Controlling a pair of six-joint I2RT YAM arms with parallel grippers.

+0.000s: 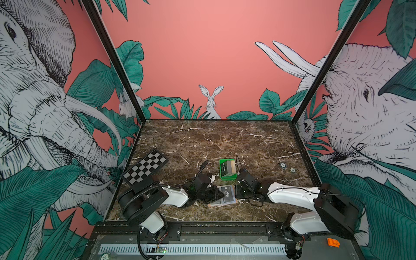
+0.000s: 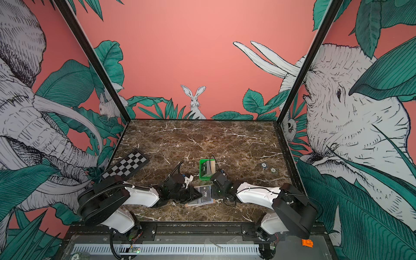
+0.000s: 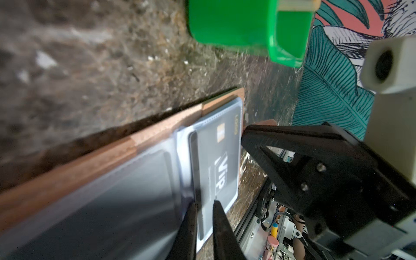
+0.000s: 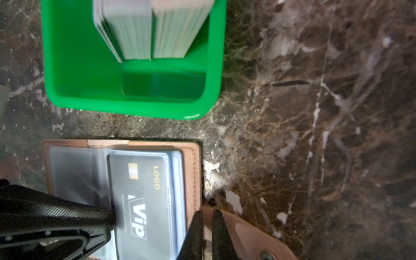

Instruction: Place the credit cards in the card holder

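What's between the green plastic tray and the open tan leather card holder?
Bare brown marble tabletop separates the green plastic tray from the tan leather card holder, clearest in the right wrist view.

This is a robot test cell in a lab, not a home or shop. Printed wall panels (image 1: 225,56) of elephants, a rabbit and green leaves on pink stand in black frame posts (image 1: 112,60) around a marble-patterned counter (image 1: 202,139). Two white-and-black robot arms (image 1: 292,194) are mounted on a black rail (image 1: 225,227) at its near edge, with a slotted cable duct (image 1: 202,248) below. A black-and-white checkerboard (image 1: 145,167) lies on the counter.
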